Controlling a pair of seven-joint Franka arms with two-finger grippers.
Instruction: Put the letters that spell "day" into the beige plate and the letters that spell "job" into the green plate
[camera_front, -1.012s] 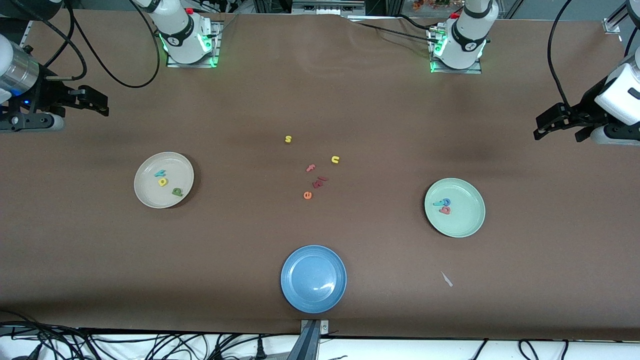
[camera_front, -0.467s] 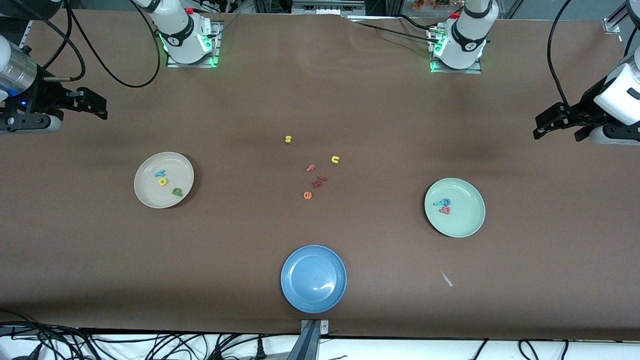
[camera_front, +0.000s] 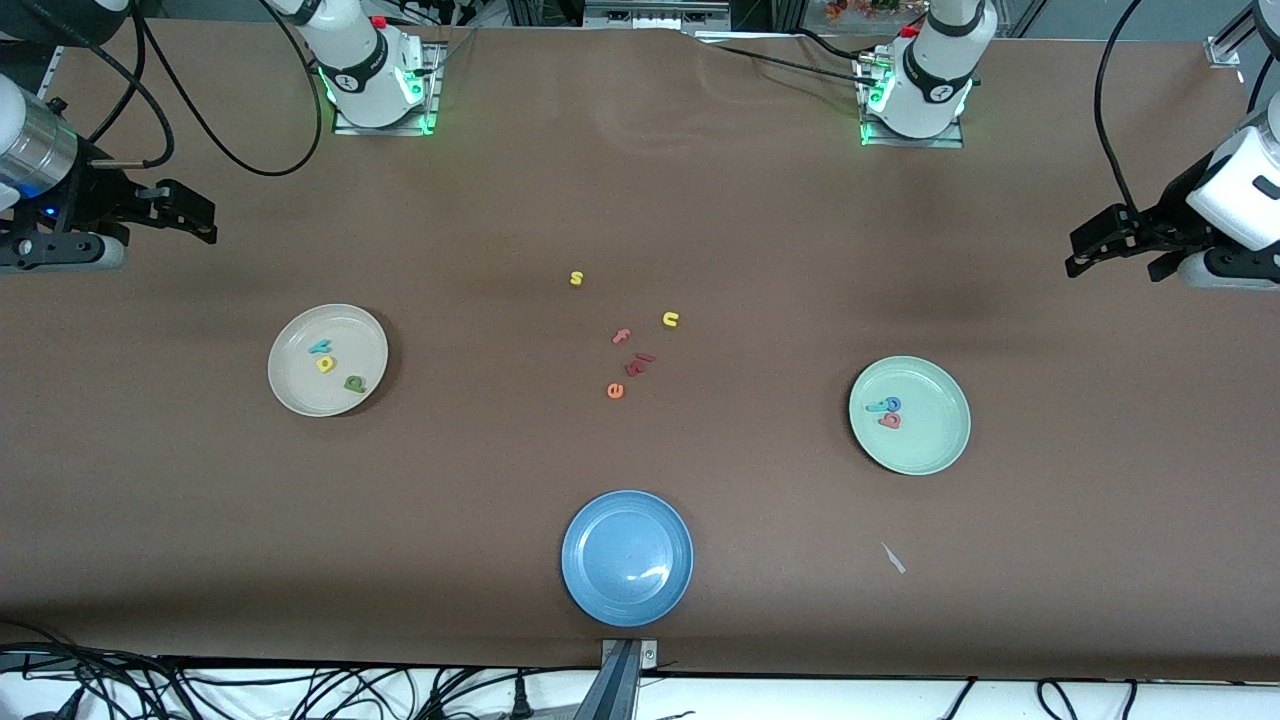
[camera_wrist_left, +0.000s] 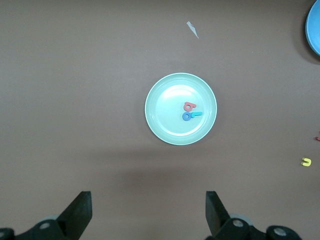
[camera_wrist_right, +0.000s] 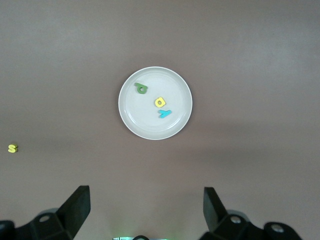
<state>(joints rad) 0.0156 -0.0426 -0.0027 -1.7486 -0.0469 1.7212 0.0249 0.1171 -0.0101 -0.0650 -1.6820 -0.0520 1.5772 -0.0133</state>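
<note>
You've got the green d, yellow a and teal y lying in the beige plate toward the right arm's end of the worktop. Teal j, blue o and salmon b sit bunched in the green plate. Your left tool hangs released, holding nothing, above the worktop's edge; your right tool likewise.

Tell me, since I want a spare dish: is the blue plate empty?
Empty. The blue plate shows only bare glaze with a light glare; no letters lie in it.
</note>
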